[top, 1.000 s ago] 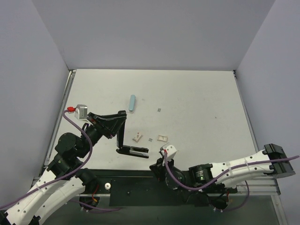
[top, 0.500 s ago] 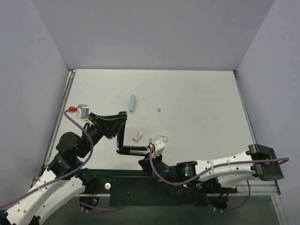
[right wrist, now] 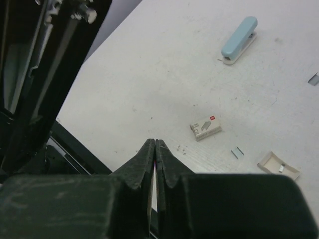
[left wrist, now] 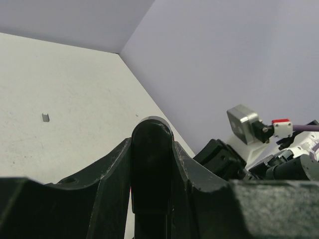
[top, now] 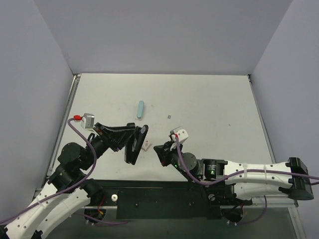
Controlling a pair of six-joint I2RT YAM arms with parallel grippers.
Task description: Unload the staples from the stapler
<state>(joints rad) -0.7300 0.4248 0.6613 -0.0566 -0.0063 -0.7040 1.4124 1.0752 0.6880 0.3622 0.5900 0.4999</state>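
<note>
The black stapler (top: 136, 145) is held off the table by my left gripper (top: 129, 133), which is shut on one of its arms. In the left wrist view the black arm (left wrist: 152, 164) fills the gap between my fingers. My right gripper (top: 158, 149) is shut and empty, just right of the stapler and apart from it. In the right wrist view its closed gripper tips (right wrist: 155, 144) point nearly level above the table, and the stapler (right wrist: 47, 64) with its silvery metal inside stands at the upper left. No staples show in the stapler.
A light blue stapler (top: 140, 109) (right wrist: 239, 40) lies further back. A small staple box (top: 146, 146) (right wrist: 206, 127), a loose staple strip (right wrist: 237, 152) and a small white tray (right wrist: 279, 166) lie near the grippers. A tiny staple piece (top: 170, 117) lies mid-table.
The stapler, held open in the air by my left gripper before, is now folded nearly shut. My right gripper moved from the stapler's lower arm back and up.
</note>
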